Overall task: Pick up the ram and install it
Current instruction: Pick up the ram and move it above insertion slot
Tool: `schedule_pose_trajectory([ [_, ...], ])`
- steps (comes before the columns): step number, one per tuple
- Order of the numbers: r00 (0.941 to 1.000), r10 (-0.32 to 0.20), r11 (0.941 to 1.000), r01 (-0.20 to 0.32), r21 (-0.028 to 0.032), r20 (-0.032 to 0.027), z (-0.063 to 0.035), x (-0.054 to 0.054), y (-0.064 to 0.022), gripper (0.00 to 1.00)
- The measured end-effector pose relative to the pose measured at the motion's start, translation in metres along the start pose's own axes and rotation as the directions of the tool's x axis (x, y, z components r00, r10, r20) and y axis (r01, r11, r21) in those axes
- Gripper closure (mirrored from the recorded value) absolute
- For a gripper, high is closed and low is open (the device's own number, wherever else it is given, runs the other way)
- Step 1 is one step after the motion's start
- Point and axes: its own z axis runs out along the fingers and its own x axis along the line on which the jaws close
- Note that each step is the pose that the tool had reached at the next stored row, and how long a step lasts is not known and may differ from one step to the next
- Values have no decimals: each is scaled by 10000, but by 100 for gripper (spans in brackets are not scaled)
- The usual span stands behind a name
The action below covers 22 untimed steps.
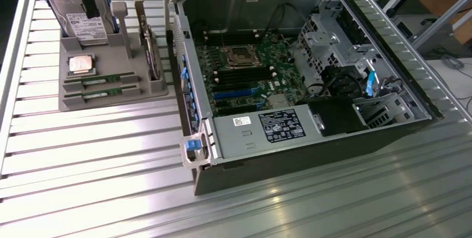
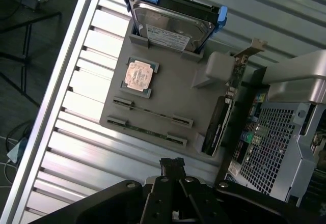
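The gripper (image 2: 171, 164) is seen closed and empty, held high over the grey holder (image 1: 147, 97). The ram (image 1: 99, 78) is seated in a holder slot, a second stick (image 1: 99, 90) just beside it. Open desk (image 1: 88, 155) is left along that edge. A CPU chip (image 1: 81, 64), a hard drive (image 1: 87, 27) and a bracketed card (image 1: 150, 50) are ranged around. The computer case (image 1: 295, 155) is set at the exterior view's right.

No text readable; labels on power supply (image 1: 247, 137) and hard drive (image 1: 85, 28) apparently printed, illegible.

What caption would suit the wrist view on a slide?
Shut gripper near a grey tray holding two ram sticks, a chip and a hard drive.
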Motion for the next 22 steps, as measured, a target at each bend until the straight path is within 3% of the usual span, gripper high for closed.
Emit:
schedule_pose_trajectory([
  [14,9976,-699,9976,699,-18,-30,0,0,0,89],
  [22,9915,-1300,9915,1299,-36,-55,0,0,0,89],
])
